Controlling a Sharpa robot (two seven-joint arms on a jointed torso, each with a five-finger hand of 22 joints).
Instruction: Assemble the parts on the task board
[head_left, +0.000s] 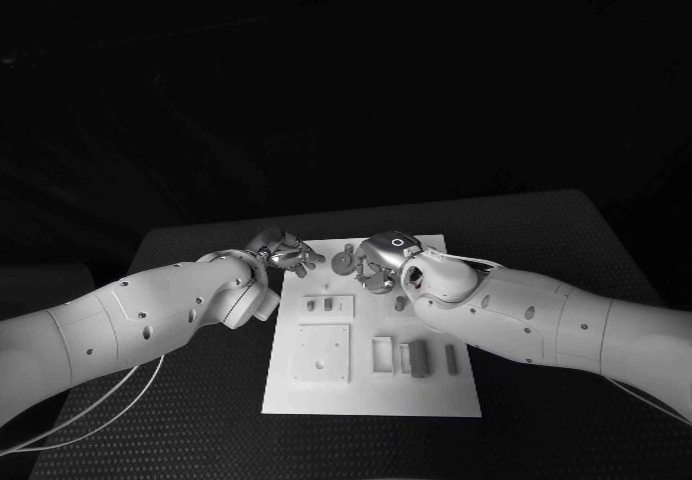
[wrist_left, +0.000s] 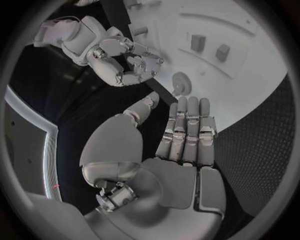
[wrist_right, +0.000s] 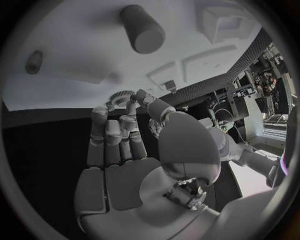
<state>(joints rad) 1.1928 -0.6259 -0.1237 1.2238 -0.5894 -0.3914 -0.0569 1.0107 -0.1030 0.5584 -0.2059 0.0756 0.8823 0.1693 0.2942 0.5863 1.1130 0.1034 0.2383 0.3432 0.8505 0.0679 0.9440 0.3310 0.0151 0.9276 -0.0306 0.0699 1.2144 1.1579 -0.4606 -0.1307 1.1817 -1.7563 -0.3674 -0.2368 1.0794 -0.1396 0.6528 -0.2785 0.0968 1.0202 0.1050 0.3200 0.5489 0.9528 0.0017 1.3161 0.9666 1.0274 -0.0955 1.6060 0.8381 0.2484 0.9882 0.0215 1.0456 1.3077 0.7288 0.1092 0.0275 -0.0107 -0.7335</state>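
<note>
The right hand (head_left: 382, 262) sits over the far end of the white board (head_left: 325, 400), palm turned down toward it. In the right wrist view, just beyond the thumb and a fingertip (wrist_right: 139, 98) lies a small round part with a toothed rim, a gear (wrist_right: 120, 96), on the board surface; the remaining fingers lie straight and close together. The gear appears pale grey, flat and disc-shaped.

The left hand (head_left: 284, 252) is at the far left corner of the board, near the right hand but apart from it. In the left wrist view, its fingers (wrist_left: 187, 130) are extended side by side with the thumb spread, and nothing lies in the palm. Just beyond its fingertips the same round gear (wrist_left: 182, 83) rests on the board.

A dark cylindrical peg (wrist_right: 142, 29) stands upright on the board near the right hand. Toward the near end the board carries a raised square plate (head_left: 323, 352), and beside it a row of small upright blocks (head_left: 417, 358). Two small pegs (head_left: 329, 303) stand in a recessed block between the plate and the hands.

The board lies lengthwise in the middle of the black table (head_left: 548, 240).
</note>
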